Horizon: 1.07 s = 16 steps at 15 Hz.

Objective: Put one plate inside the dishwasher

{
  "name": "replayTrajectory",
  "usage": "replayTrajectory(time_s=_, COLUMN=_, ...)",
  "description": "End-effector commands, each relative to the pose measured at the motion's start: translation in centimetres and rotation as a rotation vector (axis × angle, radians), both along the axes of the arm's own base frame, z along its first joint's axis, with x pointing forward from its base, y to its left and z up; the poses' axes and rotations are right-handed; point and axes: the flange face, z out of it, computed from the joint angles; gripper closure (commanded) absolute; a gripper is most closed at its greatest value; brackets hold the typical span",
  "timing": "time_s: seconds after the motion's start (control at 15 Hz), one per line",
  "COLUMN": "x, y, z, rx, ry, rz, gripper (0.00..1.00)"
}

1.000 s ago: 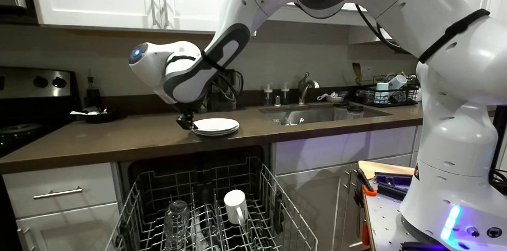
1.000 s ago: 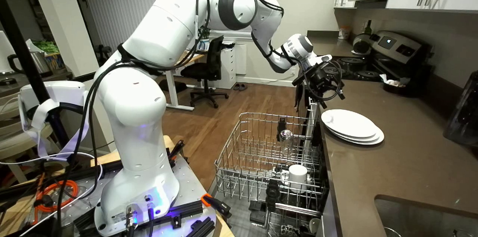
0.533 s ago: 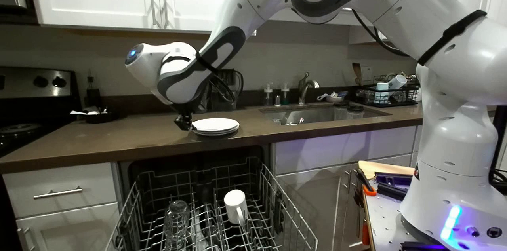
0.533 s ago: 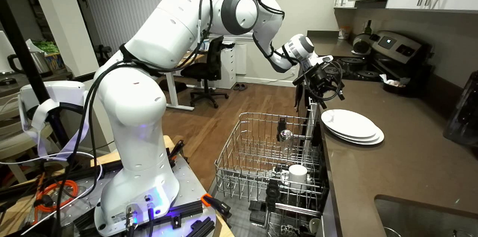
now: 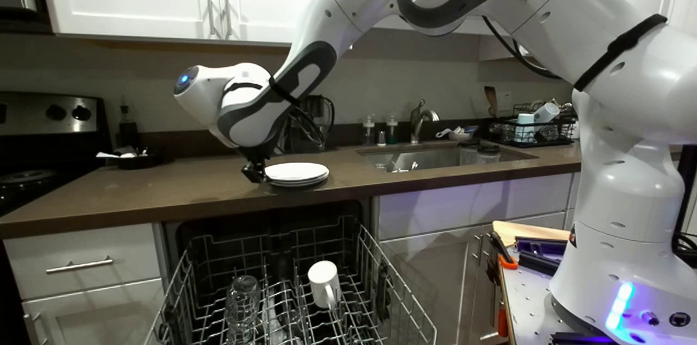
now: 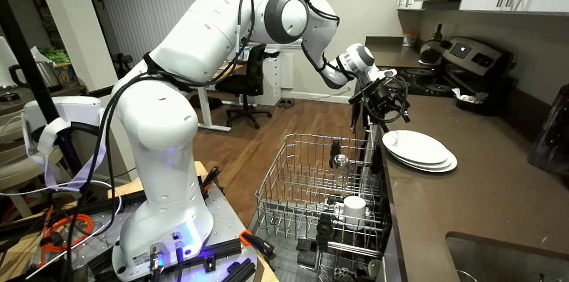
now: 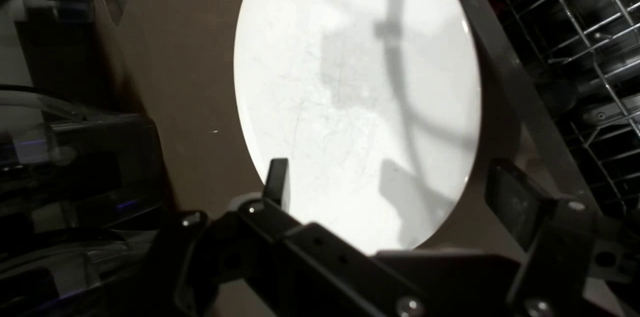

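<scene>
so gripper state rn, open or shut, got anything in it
Gripper: open, jaws wide apart by the edge of the top plate, holding nothing.

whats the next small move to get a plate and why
Probably ease the open claw slightly closer to the top plate, with its rim between the fingers: in the wrist view one finger overlaps the plate, the other lies outside it, and nothing is gripped.

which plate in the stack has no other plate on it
The top plate, its white face exposed in both exterior views; the plates beneath are mostly covered, showing only their edges.
</scene>
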Motion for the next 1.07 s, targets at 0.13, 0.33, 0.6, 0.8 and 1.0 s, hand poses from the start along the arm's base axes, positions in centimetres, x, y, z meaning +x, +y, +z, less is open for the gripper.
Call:
replayTrajectory(time_s=0.13, x=0.14, y=-0.41, z=-0.8, rx=-0.005, ry=0.039, rz=-0.002, gripper=0.0)
replayTrajectory(time_s=0.33, x=0.09, y=-0.59, z=-0.89, rx=-0.011, ry=0.042, rz=-0.004, gripper=0.33)
replayTrajectory(time_s=0.6, x=0.08, y=-0.44, z=-0.95, rx=-0.015, ry=0.045, rz=-0.001, gripper=0.5)
replayTrajectory(time_s=0.8, x=0.06, y=-0.23, z=-0.97, rx=-0.016, ry=0.047, rz=0.003, gripper=0.29)
replayTrajectory(time_s=1.0, x=0.11, y=-0.13, z=-0.93, rx=-0.015, ry=0.045, rz=0.008, gripper=0.55)
